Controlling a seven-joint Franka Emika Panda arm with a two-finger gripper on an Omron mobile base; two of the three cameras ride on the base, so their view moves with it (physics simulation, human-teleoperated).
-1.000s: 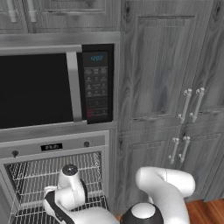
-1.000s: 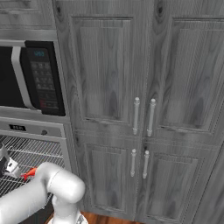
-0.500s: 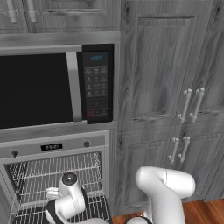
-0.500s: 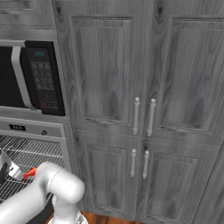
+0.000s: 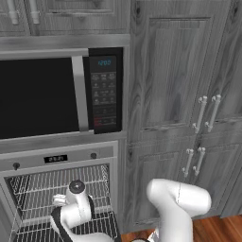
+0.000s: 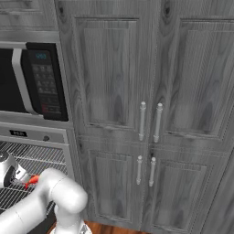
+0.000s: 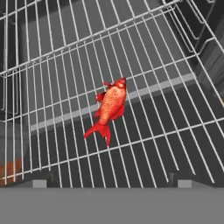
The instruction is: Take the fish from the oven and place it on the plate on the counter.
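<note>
- Oven [image 5: 56,159]: its door is down and the wire rack [image 7: 144,65] inside is exposed, just under the black microwave [image 5: 42,94]. The base views are framed as they were a second ago, so the base has stayed parked in front of it.
- Arm [image 5: 178,201]: over the last second its upper links have sunk a little in the left base view, and the wrist [image 5: 74,208] has settled low at the mouth of the oven. The shift is small, and I judge it a fine approach rather than a new step. The arm is folded, elbow to the right, forearm reaching left and forward into the cavity, hand tipped down toward the rack.
- Gripper [image 7: 111,183]: jaws spread wide with nothing between them, as they were a second ago. The tips are faint at the bottom of the hand view.
- Fish [image 7: 110,109]: lying flat on the rack, ahead of the jaws and roughly centred between them, not yet touched. Grasp, lift and carry to the plate all remain.
</note>
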